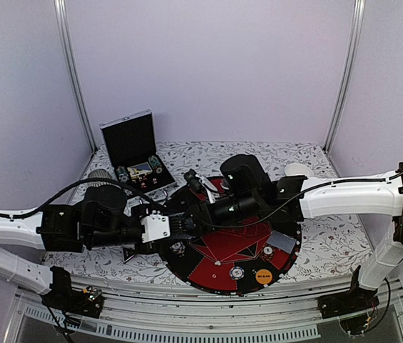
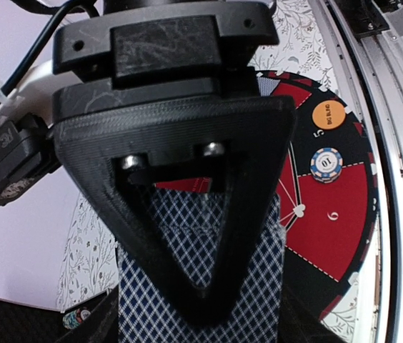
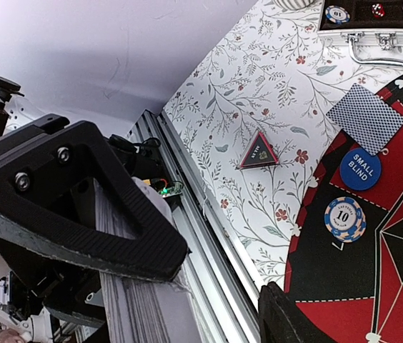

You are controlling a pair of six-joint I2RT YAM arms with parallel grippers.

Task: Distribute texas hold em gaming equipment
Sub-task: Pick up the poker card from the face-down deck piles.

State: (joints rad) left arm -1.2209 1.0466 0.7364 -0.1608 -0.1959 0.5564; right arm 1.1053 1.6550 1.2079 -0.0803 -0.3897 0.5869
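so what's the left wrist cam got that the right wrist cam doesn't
Only left wrist: the orange big blind button. Only right wrist: the blue small blind button and the black triangular marker. Both: the deck of cards, the red-and-black mat, the floral cloth and a striped 10 chip, probably not the same chip.

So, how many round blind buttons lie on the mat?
2. The orange button lies at the near edge of the mat, right of a striped chip. The blue button lies at its left edge, between a face-down card and a chip marked 10. The arms may hide others.
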